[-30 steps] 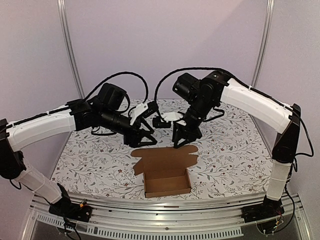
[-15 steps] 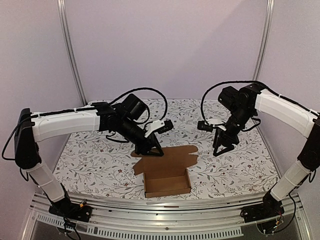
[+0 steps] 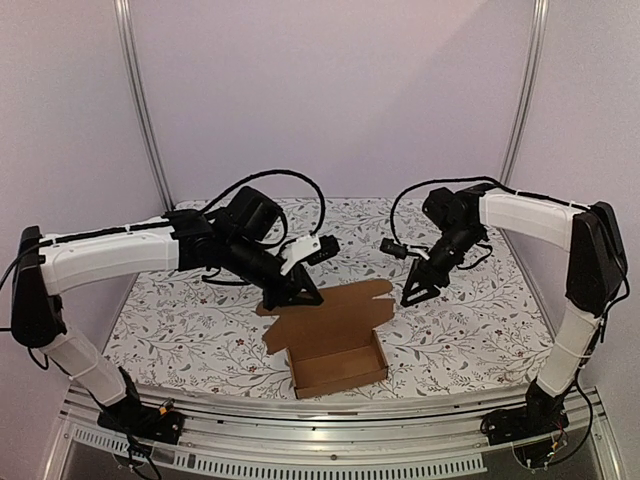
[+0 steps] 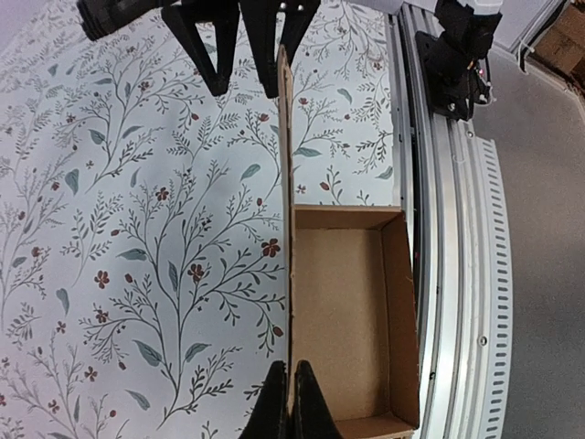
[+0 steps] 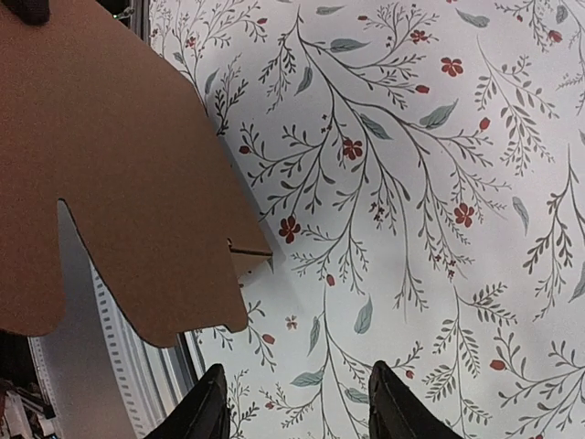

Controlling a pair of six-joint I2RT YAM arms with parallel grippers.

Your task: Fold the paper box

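Observation:
The paper box (image 3: pixel 335 362) is brown cardboard, an open tray near the table's front with its lid flap (image 3: pixel 338 308) tilted up behind it. My left gripper (image 3: pixel 303 296) is shut on the lid's top edge. In the left wrist view the lid flap (image 4: pixel 285 183) shows edge-on, pinched between my fingertips (image 4: pixel 285 407), with the tray (image 4: pixel 352 311) to its right. My right gripper (image 3: pixel 414 291) hangs open just right of the lid, apart from it. In the right wrist view its fingers (image 5: pixel 297 412) stand wide over the tablecloth, the lid flap (image 5: pixel 110 174) at the left.
A floral tablecloth (image 3: pixel 460 300) covers the table. A metal rail (image 3: pixel 330 425) runs along the near edge, close beside the tray (image 4: pixel 457 274). The right gripper's black fingers (image 4: pixel 215 50) show at the top of the left wrist view. Pale walls and two posts stand behind.
My left gripper has closed on the lid's edge. My right gripper has opened, let the flap go and drawn away to the right. The box has turned slightly.

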